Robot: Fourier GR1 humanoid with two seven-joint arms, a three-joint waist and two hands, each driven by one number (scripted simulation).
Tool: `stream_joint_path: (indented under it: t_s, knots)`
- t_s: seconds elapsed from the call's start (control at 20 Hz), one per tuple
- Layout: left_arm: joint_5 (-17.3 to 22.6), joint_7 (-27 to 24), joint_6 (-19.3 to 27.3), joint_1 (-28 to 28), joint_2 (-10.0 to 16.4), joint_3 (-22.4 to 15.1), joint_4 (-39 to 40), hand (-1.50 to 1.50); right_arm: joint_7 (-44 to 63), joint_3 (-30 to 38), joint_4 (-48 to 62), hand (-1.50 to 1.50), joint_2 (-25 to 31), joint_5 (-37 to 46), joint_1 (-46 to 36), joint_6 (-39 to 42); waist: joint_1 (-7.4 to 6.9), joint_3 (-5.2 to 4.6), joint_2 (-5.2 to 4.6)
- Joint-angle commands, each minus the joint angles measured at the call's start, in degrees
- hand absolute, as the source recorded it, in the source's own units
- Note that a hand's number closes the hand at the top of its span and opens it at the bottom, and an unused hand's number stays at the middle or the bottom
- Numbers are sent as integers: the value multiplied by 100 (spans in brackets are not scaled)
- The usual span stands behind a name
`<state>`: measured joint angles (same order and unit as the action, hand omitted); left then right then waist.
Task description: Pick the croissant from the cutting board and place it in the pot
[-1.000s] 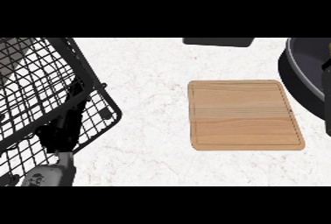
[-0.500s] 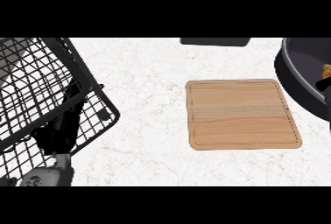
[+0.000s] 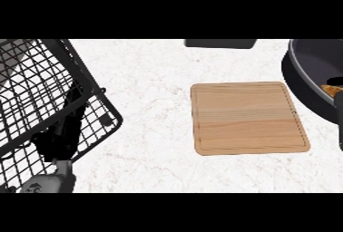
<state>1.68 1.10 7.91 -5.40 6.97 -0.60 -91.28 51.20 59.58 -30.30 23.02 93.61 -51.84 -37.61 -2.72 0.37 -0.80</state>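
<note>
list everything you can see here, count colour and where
counter: 1, white marbled, throughout
cutting board: 1, light wood, centre-right, bare
pot: 1, dark grey, right edge, partly cut off
croissant: 1, golden brown, in the pot, only a sliver shows
wire rack: 1, black, left side
dark object: 1, top edge, cut off, unidentifiable
left hand: 1, black, lower left, behind the rack's wires
left forearm: 1, grey, lower-left corner
right hand: probably the dark strip at the right edge

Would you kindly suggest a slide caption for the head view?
Head view: bare wooden cutting board on the counter, croissant already in the dark pot at right, wire rack at left.
</note>
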Motion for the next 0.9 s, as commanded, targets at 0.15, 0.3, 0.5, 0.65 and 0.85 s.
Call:
stream_joint_path:
  t_s: [0.15,0.3,0.5,0.65,0.85]
  knots:
    - [40,-383,-90,166,-261,-169,-11,0,-585,84,-639,-150,-612,-637,3,-2544,49,-20,10]
    - [-12,-547,-56,270,-313,-124,137,0,-1022,254,-807,-150,-541,-1304,102,-2908,166,-22,32]
    - [-42,-580,-26,420,-411,-135,32,0,-1657,139,-1009,-150,-628,-1975,580,-3157,245,-28,70]
    - [-26,-679,-132,674,-353,-104,-231,0,-2033,-83,-1251,-150,-707,-2450,807,-3257,220,-30,80]
    - [-282,-869,37,800,-519,-195,-62,0,-2631,-514,-2103,-150,-1046,-3325,1485,-3151,306,-34,106]
